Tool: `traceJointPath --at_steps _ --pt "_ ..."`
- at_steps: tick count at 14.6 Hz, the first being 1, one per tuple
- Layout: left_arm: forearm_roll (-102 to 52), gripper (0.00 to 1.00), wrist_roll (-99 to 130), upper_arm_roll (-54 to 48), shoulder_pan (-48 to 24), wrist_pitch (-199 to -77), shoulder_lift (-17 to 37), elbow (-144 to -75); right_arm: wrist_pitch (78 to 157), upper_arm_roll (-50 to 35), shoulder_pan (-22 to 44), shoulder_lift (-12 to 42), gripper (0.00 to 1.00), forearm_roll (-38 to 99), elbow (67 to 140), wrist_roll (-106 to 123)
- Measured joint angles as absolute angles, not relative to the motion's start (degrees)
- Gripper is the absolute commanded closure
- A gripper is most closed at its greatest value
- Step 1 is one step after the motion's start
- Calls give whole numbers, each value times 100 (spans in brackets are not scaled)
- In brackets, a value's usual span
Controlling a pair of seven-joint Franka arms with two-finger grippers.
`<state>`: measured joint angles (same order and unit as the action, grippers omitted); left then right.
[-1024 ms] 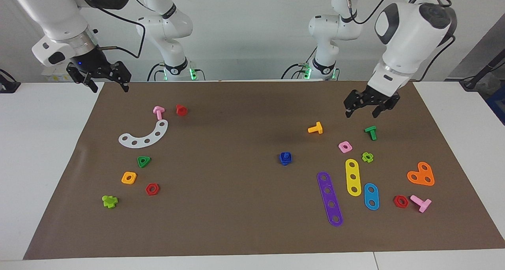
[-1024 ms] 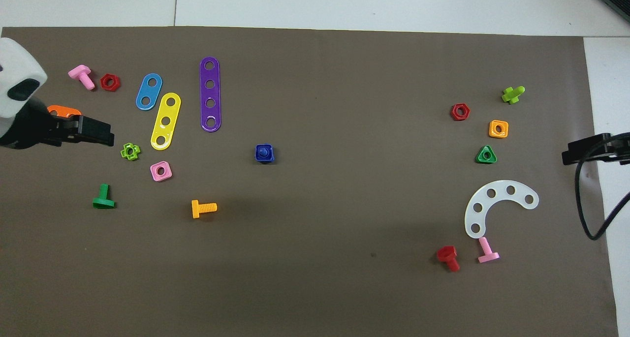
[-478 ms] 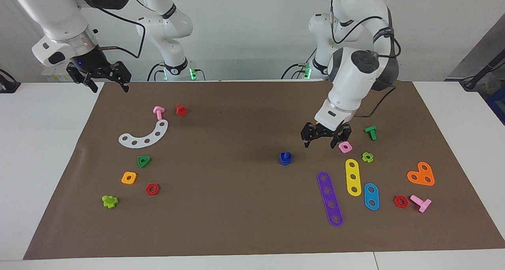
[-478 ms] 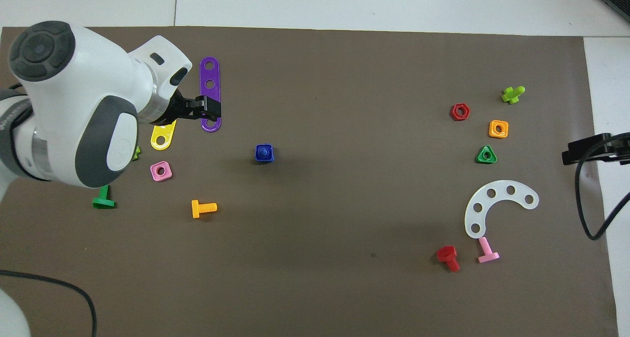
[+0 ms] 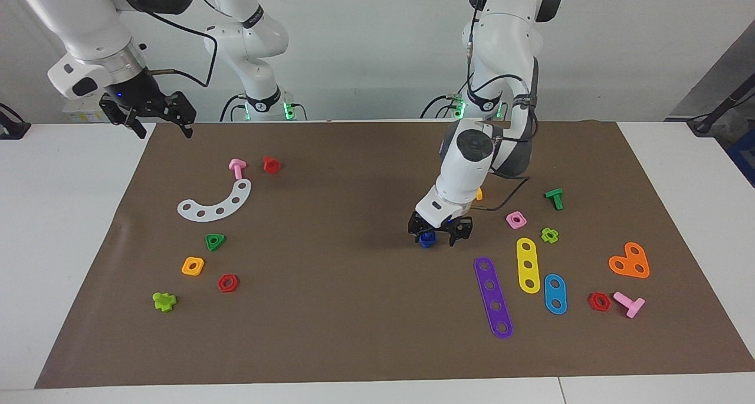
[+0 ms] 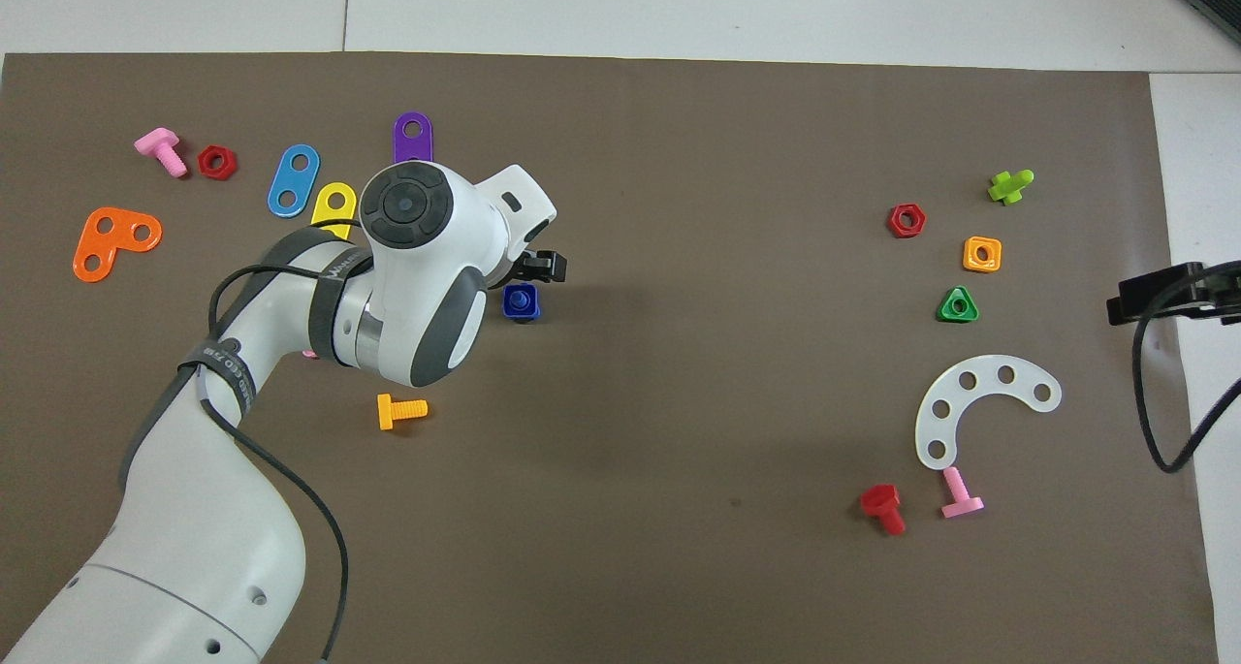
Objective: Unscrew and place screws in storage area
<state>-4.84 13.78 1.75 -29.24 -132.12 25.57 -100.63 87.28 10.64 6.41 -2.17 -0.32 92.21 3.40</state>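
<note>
One second back the left gripper (image 5: 440,233) is seen high at the upper right of the facing view, above the green bolt (image 5: 554,198); now it is brought down at centre frame, around the dark-blue bolt (image 5: 427,239). The approach is still under way, the grasp next. Its fingers are spread, straddling the bolt, closure not yet seen; contact cannot be told. The bolt sits on the brown mat (image 5: 354,333), mid-frame, in the overhead view just right of the wrist. The left arm is bent steeply down, wrist near vertical. The right gripper (image 5: 158,116) waits, upper left, fingers apart, nothing held.
</note>
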Motion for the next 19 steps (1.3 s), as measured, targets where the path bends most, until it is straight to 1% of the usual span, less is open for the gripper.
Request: traceJointPath --at_steps 3,6,13,15,16,19 --pt "-344 9 1369 175 -3034 -13330 2593 -10250 8728 1064 641 -217 0 -32 9221 340" --pt "-336 11 1336 177 -3050 -13324 2592 -10272 8728 1064 641 -217 0 -32 9221 340" --pt "-312 26 1305 177 -3144 -13263 2590 -10272 8728 1064 641 -217 0 -32 9221 340" --pt "-238 28 1305 180 -3145 -13189 2588 -10272 8728 1064 641 -217 0 -32 9221 340" --pt "-212 30 1305 182 -3145 -13168 2586 -10272 8728 1064 641 -217 0 -32 9221 340" --pt "-179 32 1305 183 -3145 -13062 2576 -10272 8728 1064 641 -217 0 -32 9221 340"
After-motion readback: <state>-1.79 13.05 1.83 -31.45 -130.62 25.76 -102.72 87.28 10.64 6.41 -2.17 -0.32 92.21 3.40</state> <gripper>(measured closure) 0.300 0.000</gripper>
